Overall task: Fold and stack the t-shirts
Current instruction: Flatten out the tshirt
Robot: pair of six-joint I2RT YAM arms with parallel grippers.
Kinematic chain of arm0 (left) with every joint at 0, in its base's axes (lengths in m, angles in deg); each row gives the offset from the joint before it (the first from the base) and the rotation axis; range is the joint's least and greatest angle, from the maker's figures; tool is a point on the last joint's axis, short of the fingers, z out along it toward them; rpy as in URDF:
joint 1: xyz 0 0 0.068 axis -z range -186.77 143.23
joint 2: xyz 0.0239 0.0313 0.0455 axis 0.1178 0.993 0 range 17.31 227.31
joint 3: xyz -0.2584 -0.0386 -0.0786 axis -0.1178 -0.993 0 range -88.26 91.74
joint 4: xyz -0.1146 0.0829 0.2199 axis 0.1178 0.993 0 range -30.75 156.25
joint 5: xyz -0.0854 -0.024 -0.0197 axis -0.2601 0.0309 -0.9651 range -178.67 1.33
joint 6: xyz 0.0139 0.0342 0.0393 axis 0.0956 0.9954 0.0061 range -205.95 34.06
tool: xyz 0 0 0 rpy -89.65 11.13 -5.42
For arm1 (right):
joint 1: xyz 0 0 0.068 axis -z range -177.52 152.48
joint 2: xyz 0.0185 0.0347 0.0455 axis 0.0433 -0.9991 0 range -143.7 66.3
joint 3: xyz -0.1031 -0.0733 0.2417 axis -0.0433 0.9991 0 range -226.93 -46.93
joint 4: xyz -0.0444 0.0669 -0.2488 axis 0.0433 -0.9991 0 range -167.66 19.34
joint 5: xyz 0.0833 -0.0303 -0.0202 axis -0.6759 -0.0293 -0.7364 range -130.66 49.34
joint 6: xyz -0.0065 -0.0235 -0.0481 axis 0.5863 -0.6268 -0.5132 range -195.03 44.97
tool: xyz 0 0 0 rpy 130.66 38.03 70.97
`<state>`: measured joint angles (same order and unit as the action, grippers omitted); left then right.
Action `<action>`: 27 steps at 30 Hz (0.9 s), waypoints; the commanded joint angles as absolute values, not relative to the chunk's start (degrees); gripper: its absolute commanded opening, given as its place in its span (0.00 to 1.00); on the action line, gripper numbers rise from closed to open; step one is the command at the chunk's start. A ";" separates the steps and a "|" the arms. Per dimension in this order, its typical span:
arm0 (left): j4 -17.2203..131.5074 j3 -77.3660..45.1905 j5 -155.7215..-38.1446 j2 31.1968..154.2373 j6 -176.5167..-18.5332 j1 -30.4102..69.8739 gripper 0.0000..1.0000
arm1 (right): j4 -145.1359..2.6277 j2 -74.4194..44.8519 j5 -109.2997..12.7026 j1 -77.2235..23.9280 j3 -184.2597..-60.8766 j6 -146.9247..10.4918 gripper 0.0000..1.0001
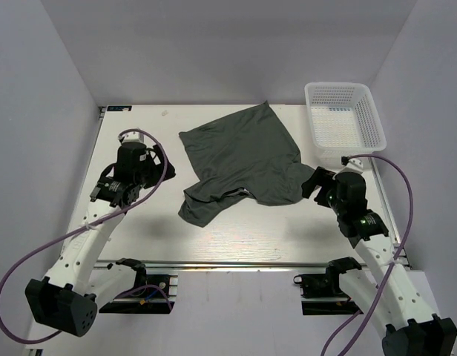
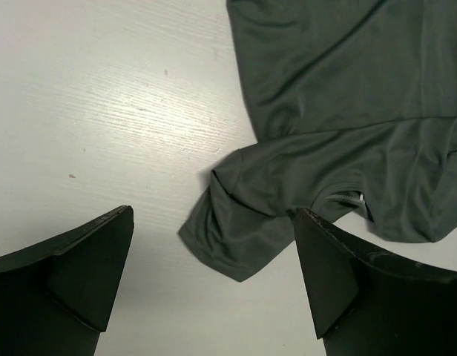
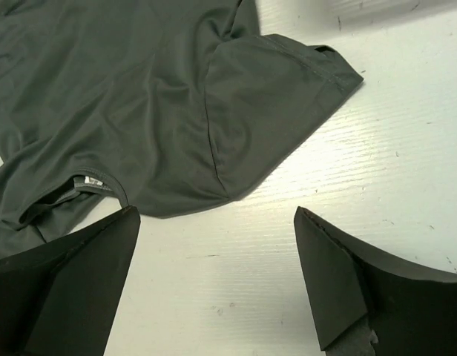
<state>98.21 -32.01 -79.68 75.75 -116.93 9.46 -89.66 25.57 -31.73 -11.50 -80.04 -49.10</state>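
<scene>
Fig.: t-shirt (image 1: 243, 159) rumpled on desk (image 1: 236, 236). We note L claw (image 2: 214, 215) left of it, R claw (image 3: 217, 211) right, both wide, empty; neck tag (image 3: 87, 183) half-hidden.

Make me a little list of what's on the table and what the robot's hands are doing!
shirt: one dark grey-green t-shirt, spread loosely and rumpled on the table, not folded
neck tag: small, light, showing at the collar
left gripper: open, holding nothing, near the sleeve on its side
right gripper: open, holding nothing, near the other sleeve
basket: white mesh, at the far right corner, apart from the shirt
</scene>
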 commanded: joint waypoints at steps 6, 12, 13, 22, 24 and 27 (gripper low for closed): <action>95.11 -35.08 -84.87 82.07 -118.29 10.46 0.99 | -89.29 24.56 -30.37 -11.41 -82.88 -49.45 0.90; 93.53 -40.96 -94.11 89.29 -117.59 11.51 0.99 | -87.63 15.95 -36.70 -11.58 -82.45 -50.86 0.90; 92.05 -42.02 -94.90 89.90 -117.59 12.21 0.99 | -87.27 13.76 -36.53 -11.50 -82.35 -50.43 0.90; 87.01 -45.03 -95.88 97.36 -119.52 20.82 0.86 | -83.85 3.11 -35.91 -11.41 -81.91 -46.38 0.90; 87.02 -43.70 -95.35 100.00 -119.52 22.67 0.86 | -83.58 0.12 -35.65 -11.41 -82.18 -45.07 0.90; 88.51 -40.63 -91.85 105.36 -119.52 26.10 0.83 | -82.26 -3.83 -36.34 -11.23 -82.70 -43.75 0.90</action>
<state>89.36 -43.26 -94.23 102.52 -119.18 23.78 -85.14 -1.69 -35.77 -11.45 -81.22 -46.26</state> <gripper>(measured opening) 0.834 0.904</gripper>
